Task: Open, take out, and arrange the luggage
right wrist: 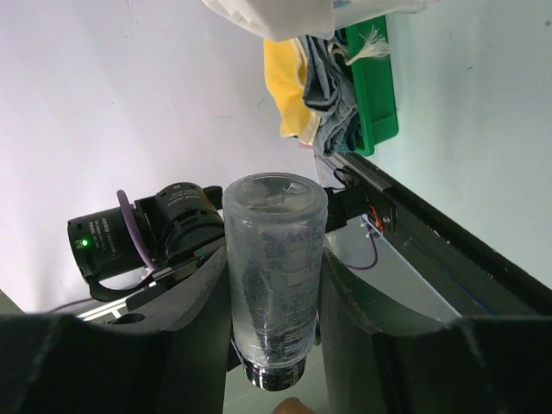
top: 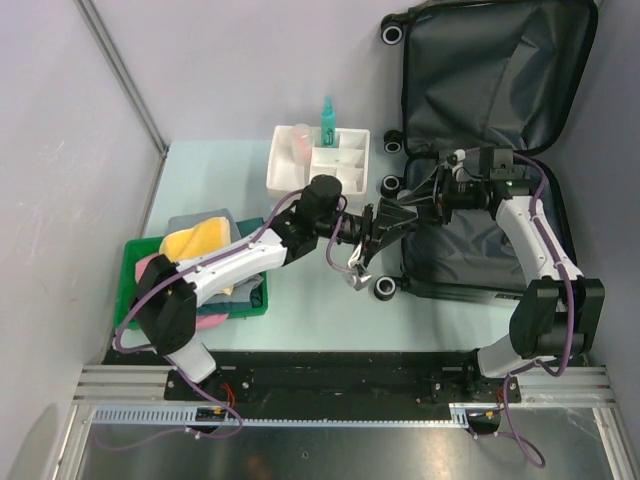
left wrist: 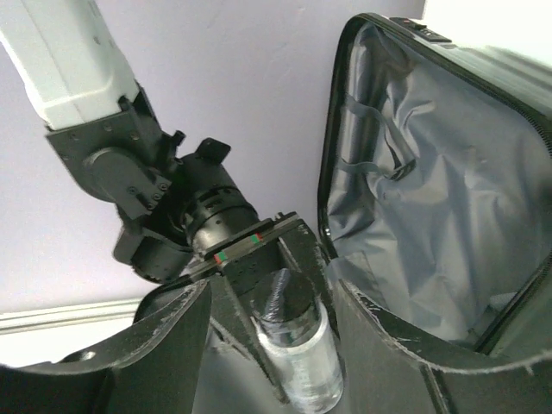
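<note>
The luggage (top: 490,80) lies open at the back right, its dark grey lining showing, also in the left wrist view (left wrist: 431,190). My two grippers meet beside its front left corner, above the table. My right gripper (top: 398,216) (right wrist: 276,259) is shut on a clear plastic bottle (right wrist: 276,276) with a black cap, the cap toward its own wrist. My left gripper (top: 370,230) (left wrist: 272,293) is open, its fingers on either side of the same bottle (left wrist: 297,354). One left finger (left wrist: 362,345) is at the bottle's side; the other stands apart from it.
A white compartmented box (top: 320,160) stands at the back centre with a pink cup (top: 298,140) and a teal bottle (top: 327,118). A green tray (top: 250,300) at the left holds folded cloths, a yellow one (top: 195,240) on top. Grey walls close the left and back.
</note>
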Robot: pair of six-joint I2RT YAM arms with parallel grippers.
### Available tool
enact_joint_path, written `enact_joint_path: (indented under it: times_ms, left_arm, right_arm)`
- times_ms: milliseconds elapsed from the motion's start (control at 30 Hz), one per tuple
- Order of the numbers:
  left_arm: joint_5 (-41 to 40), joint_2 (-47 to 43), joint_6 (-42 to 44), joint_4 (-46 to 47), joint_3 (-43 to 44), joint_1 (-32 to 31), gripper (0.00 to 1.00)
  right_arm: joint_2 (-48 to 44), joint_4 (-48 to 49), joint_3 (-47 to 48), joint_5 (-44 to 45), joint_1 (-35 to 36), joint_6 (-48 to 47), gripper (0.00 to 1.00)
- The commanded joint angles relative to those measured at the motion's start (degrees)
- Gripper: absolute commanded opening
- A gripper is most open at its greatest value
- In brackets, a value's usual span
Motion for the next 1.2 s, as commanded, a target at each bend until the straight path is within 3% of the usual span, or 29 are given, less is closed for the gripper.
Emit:
enact_joint_path:
  times_ms: [0, 367, 567, 600, 633, 700, 733, 833, 933, 967, 1000, 1033, 1067, 1167]
  left_arm:
    - [-0.06, 1.91, -2.96, -0.81, 2.25, -0.61, 0.64]
    - [-1.64, 3.67, -7.19, -0.37, 3.93, -1.05, 0.53]
    - [-2.44, 3.41, -10.78, 0.33, 4.98, -1.41, 0.37]
    - [-2.09, 3.14, -11.49, 0.42, 5.25, -1.32, 0.27]
    - [-1.82, 2.88, -12.20, 0.42, 5.25, -1.40, 0.20]
    - [-0.07, 1.39, -15.27, 0.86, 4.99, -1.41, 0.00]
    - [0.46, 0.69, -16.85, 1.64, 4.64, -1.41, 0.00]
    - [0.73, -1.86, -29.21, 7.70, 4.02, -1.06, 0.00]
    - [-5.49, -1.61, -51.26, 13.33, 9.53, 0.17, 0.00]
    - [-8.03, -0.04, -62.97, 13.78, 12.08, 0.79, 0.00]
    - [-12.15, 1.02, -68.83, 14.30, 17.59, 1.31, 0.00]
    - [-21.15, 3.38, -74.72, 14.31, 20.51, 2.54, 0.00]
    - [-25.85, 4.36, -85.40, 14.22, 23.15, 3.42, 0.00]
    - [-34.23, 5.86, -95.14, 14.22, 28.53, 6.59, 0.00]
  right_arm:
    - [-2.30, -1.77, 0.26, -0.22, 1.27, 0.21, 0.00]
    - [-1.33, -4.24, 0.26, 0.66, 2.06, -1.29, 0.00]
    - [-0.98, -2.83, 0.26, -0.13, 2.23, -0.85, 0.00]
    - [-0.81, -2.31, 0.26, -0.48, 2.06, -0.59, 0.00]
    - [-0.72, -0.74, 0.26, -1.09, 2.14, 0.03, 0.10]
    - [-0.46, 3.73, 0.26, -2.32, 1.36, 0.90, 0.40]
    - [-0.37, 5.68, 0.26, -2.76, 0.57, 3.00, 0.77]
    - [1.12, 11.32, 2.27, -1.81, -6.10, 2.60, 1.00]
    - [4.20, 11.24, 9.81, 3.28, -14.36, -0.74, 1.00]
    - [4.90, 9.49, 12.79, 5.30, -15.94, -5.63, 1.00]
    - [6.39, 6.78, 17.26, 6.88, -17.53, -7.77, 1.00]
    - [7.01, 5.36, 19.66, 9.16, -19.37, -9.62, 1.00]
    - [7.54, 4.21, 21.25, 10.40, -20.35, -12.07, 1.00]
    - [8.42, 5.43, 23.10, 10.07, -22.55, -11.57, 1.00]
